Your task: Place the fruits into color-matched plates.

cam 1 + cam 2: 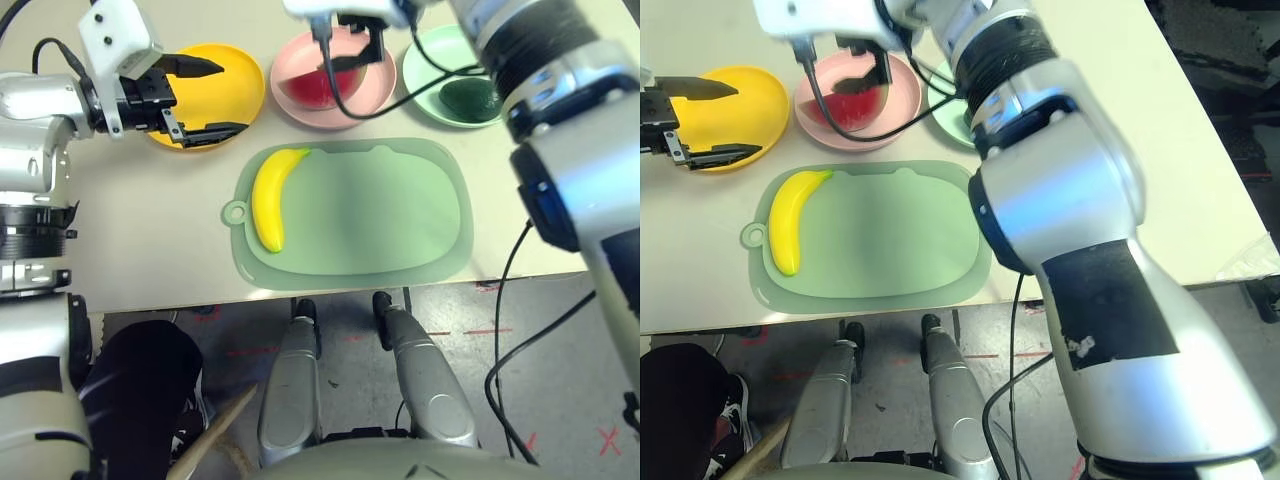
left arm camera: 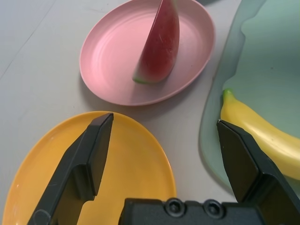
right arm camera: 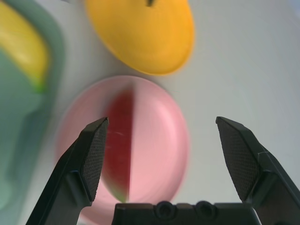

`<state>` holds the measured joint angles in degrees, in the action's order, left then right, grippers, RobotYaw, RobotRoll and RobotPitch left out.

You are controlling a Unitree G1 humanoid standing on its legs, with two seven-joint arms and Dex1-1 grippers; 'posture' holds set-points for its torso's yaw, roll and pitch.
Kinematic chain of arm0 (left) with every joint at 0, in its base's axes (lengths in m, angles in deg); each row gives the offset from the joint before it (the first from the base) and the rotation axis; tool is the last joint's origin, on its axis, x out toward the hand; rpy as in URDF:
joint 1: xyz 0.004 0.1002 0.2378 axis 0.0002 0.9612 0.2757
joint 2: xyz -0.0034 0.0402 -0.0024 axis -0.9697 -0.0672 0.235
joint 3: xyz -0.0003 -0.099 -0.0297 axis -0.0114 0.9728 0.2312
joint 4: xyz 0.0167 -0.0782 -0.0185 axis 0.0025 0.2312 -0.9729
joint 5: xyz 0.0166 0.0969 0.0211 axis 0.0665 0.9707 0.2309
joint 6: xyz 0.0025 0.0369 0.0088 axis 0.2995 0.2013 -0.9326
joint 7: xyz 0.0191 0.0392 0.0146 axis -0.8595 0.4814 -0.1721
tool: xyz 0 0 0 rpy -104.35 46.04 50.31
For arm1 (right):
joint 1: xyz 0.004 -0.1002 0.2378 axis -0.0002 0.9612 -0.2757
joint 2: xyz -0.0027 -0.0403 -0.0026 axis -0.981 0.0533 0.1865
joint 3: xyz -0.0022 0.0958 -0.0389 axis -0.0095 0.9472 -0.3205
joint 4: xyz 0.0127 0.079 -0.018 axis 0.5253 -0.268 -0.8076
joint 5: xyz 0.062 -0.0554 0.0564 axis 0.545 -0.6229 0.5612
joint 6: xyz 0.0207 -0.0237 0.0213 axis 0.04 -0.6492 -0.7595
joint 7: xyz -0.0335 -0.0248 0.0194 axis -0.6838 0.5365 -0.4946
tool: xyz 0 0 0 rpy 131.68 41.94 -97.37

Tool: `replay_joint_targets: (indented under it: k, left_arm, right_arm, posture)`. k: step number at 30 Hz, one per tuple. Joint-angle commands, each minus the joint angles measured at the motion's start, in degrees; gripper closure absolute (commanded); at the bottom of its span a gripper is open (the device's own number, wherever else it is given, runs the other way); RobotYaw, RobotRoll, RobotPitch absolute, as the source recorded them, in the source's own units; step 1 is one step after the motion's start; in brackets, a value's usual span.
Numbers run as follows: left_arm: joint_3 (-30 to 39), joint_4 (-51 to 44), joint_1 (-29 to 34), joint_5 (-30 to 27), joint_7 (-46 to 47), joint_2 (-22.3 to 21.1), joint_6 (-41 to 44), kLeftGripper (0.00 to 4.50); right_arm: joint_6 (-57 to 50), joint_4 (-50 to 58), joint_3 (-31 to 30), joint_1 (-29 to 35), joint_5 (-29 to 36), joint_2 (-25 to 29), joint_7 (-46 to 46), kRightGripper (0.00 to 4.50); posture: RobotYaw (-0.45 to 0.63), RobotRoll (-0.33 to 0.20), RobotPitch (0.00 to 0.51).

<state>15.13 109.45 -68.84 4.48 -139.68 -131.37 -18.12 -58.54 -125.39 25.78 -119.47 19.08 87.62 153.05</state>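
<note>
The yellow banana (image 1: 273, 195) lies on the left part of the pale green mat (image 1: 380, 220). The red watermelon wedge (image 1: 315, 88) rests in the pink plate (image 1: 372, 92). The dark green avocado (image 1: 468, 98) sits in the mint green plate (image 1: 428, 62). The yellow-orange plate (image 1: 228, 52) holds no fruit. My left gripper (image 1: 230, 97) hovers open over this plate, nothing between its fingers (image 2: 89, 159). My right gripper (image 3: 161, 140) is open above the pink plate (image 3: 159, 136), apart from the watermelon (image 3: 119, 140).
The three plates stand in a row along the far side of the table, behind the mat. A black cable (image 1: 345, 100) hangs from my right arm across the pink plate. The table's front edge (image 1: 300, 295) runs just below the mat.
</note>
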Motion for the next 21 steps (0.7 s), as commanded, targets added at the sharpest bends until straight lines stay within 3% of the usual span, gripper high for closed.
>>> replay_joint_targets:
  k: [1, 3, 6, 10, 15, 21]
  left_arm:
    - [-0.9, 1.7, -0.6, 0.6, -3.4, 0.0, -2.5, 0.0]
    - [-1.4, 2.3, -1.0, 0.7, -5.6, 0.1, -4.2, 0.0]
    - [-2.3, 3.0, -1.6, 0.4, -10.0, -0.1, -7.4, 0.0]
    - [-7.4, 3.0, -3.0, -1.8, -18.0, -1.7, -17.8, 0.0]
    - [-21.5, 2.0, -6.9, -8.6, -18.6, -6.1, -33.0, 0.0]
    - [-42.1, 6.0, -17.3, -14.7, -18.6, -9.6, -50.8, 0.0]
  right_arm:
    - [-5.9, 4.8, 4.2, 2.0, 6.6, 2.3, 13.6, 0.01]
    - [-15.1, 12.0, 3.8, 6.5, 13.6, 4.7, 18.1, 0.01]
    - [-37.2, 33.8, 1.6, 17.2, 29.2, 11.2, 18.8, 0.01]
    - [-63.7, 53.9, 11.1, 28.7, 40.4, 14.7, 14.9, 0.01]
    - [-72.7, 70.7, 19.8, 44.5, 48.4, 14.5, 3.5, 0.01]
    - [-60.5, 84.0, 21.4, 68.8, 47.8, 14.1, -1.4, 0.01]
  posture:
    - [-0.09, 0.0, 0.422]
    - [-0.09, 0.0, 0.426]
    - [-0.08, 0.0, 0.433]
    - [-0.07, 0.0, 0.44]
    - [-0.05, 0.0, 0.444]
    - [-0.06, 0.0, 0.445]
